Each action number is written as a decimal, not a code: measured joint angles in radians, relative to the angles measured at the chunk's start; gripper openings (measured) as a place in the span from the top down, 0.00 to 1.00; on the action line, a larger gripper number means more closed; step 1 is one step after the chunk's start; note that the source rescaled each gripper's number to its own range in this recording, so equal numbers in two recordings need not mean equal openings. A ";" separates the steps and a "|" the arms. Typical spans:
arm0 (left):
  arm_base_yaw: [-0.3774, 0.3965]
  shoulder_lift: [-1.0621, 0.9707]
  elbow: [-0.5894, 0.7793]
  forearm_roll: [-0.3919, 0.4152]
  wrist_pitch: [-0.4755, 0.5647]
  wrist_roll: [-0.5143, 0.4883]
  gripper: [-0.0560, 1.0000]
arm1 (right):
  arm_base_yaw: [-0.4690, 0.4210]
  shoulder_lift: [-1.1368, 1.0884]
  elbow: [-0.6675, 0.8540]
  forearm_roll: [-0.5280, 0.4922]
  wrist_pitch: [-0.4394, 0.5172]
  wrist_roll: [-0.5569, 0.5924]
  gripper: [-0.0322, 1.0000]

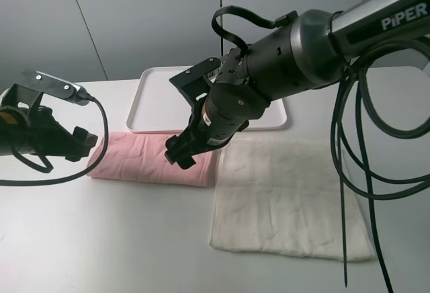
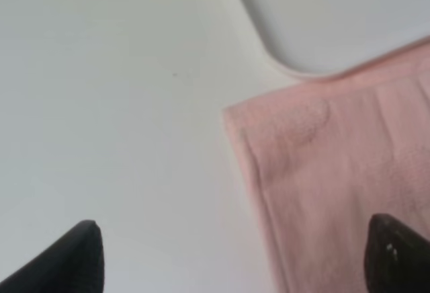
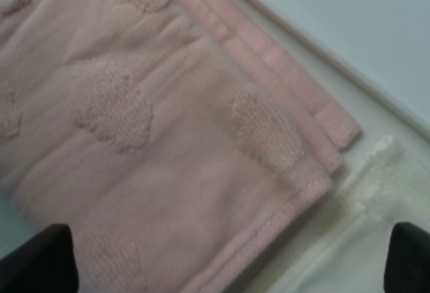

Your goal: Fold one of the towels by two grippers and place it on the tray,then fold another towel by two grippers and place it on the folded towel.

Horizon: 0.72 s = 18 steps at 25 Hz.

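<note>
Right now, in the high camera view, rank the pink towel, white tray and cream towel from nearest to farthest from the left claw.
1. pink towel, right beside the left claw.
2. white tray, behind the pink towel, toward the wall.
3. cream towel, farthest, on the view's right.

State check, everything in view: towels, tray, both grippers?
Pink towel: folded, on table, not on tray.
Cream towel: unfolded, flat on table.
Tray: no towel on it.
Left gripper: open, holding nothing.
Right gripper: open, above pink towel.
</note>
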<state>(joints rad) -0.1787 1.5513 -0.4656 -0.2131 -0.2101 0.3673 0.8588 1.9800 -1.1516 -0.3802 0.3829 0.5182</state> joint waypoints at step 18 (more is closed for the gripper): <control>0.157 0.293 -0.545 0.111 0.831 -0.319 0.01 | -0.099 0.002 -0.078 0.421 0.199 -0.300 0.00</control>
<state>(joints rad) -0.0221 1.8442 -1.0109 -0.1019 0.6207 0.0483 0.7599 1.9817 -1.2300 0.0412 0.5817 0.2179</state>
